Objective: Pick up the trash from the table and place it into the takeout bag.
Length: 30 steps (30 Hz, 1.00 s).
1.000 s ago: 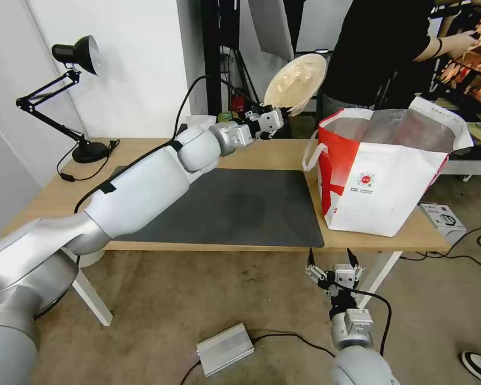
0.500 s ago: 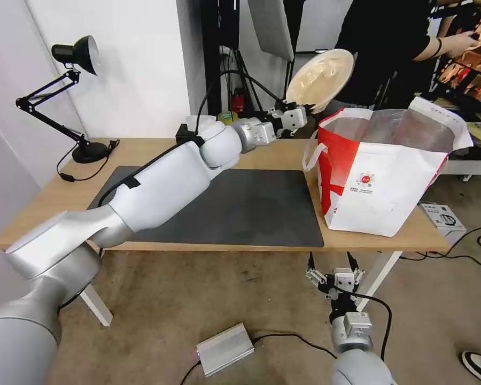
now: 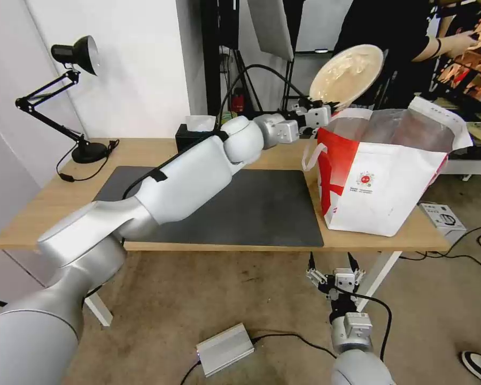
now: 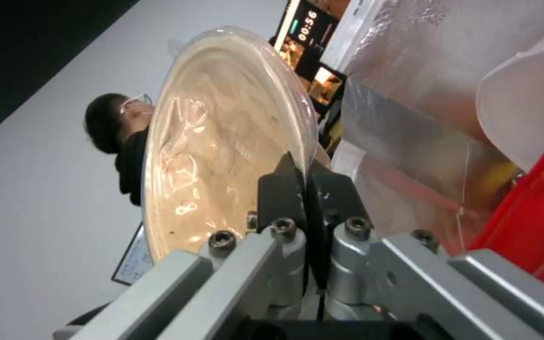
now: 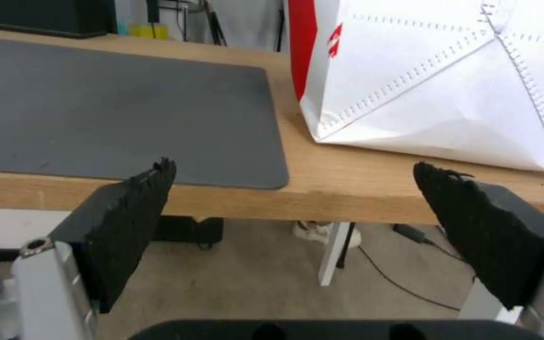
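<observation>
My left gripper (image 3: 319, 109) is shut on the rim of the beige paper-pulp bowl (image 3: 347, 75), which stands tilted on edge in the air just above the near-left rim of the takeout bag (image 3: 390, 182). In the left wrist view the bowl (image 4: 222, 141) has a clear film over it, pinched between the black fingers (image 4: 278, 189), with the bag's silver foil lining (image 4: 423, 94) beside it. The bag stands on the right end of the table (image 3: 48, 203), next to the dark grey mat (image 3: 251, 208). My right gripper (image 3: 331, 262) hangs open below the table's front edge.
A black desk lamp (image 3: 75, 53) stands at the table's back left and a black tissue box (image 3: 192, 133) at the back middle. A silver box (image 3: 224, 348) and cables lie on the floor. A person stands behind the bag.
My left arm has swung to the right and upward with the bowl, from over the back of the table to the bag's rim. The right arm has stayed put.
</observation>
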Motion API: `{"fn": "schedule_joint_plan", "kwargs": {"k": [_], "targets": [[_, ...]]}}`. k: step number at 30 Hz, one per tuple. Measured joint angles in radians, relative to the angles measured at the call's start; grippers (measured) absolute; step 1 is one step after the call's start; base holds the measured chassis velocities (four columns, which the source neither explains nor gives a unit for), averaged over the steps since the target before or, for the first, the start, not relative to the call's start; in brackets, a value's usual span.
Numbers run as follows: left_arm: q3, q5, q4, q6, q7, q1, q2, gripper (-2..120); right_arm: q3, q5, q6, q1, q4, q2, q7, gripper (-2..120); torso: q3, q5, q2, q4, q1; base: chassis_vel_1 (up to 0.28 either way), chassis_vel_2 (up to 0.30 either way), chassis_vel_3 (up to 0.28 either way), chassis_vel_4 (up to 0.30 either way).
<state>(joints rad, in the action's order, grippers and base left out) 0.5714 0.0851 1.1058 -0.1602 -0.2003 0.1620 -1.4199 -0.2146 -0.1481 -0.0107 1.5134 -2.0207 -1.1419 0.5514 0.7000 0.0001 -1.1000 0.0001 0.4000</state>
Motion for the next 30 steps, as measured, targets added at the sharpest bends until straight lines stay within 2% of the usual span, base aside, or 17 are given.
{"fn": "schedule_joint_plan", "kwargs": {"k": [12, 20, 30], "targets": [[-0.020, 0.074, -0.122, -0.056, 0.000, 0.018, -0.137, 0, 0.001, 0.001, -0.002, 0.001, 0.004, -0.007, 0.000, 97, 0.000, 0.0002, 0.000, -0.0004, 0.000, 0.000, 0.000, 0.000, 0.000], [-0.016, 0.107, -0.175, -0.081, 0.000, 0.015, -0.172, 0, 0.001, 0.002, -0.002, 0.004, 0.004, -0.005, -0.001, 97, 0.000, 0.0000, 0.000, -0.0002, 0.000, 0.000, 0.000, 0.000, 0.000], [0.011, 0.112, -0.192, -0.086, 0.004, 0.000, -0.176, 0, 0.004, 0.004, -0.003, 0.006, 0.004, -0.005, -0.002, 96, 0.000, 0.0000, 0.000, -0.0001, 0.000, 0.000, 0.000, 0.000, 0.000]]}}
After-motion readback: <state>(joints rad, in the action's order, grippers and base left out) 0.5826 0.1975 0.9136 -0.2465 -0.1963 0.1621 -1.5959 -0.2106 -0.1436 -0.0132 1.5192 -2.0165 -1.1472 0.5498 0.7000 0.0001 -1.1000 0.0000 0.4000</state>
